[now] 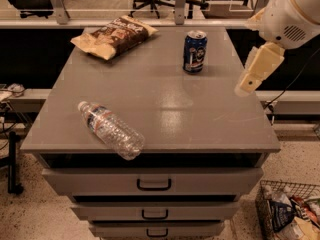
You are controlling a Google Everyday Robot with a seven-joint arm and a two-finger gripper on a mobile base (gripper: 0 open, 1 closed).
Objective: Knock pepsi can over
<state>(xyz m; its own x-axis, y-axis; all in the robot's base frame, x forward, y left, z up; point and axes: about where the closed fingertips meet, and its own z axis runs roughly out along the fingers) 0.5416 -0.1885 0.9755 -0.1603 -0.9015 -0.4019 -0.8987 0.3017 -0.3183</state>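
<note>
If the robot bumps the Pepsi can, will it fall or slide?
Probably tips: the pepsi can stands upright, taller than wide, so a push near its top should topple it. Once down, its round side would likely roll on the smooth cabinet top. The gripper hangs right of it, not touching.

Can (195,51): dark blue, silver top, white-red logo. Cabinet (210,119): grey, black handles. Bag (114,36), left of can: brown, tan edges. Bottle (111,130): clear, bluish label, white cap. Gripper (247,83), right of can: cream.
</note>
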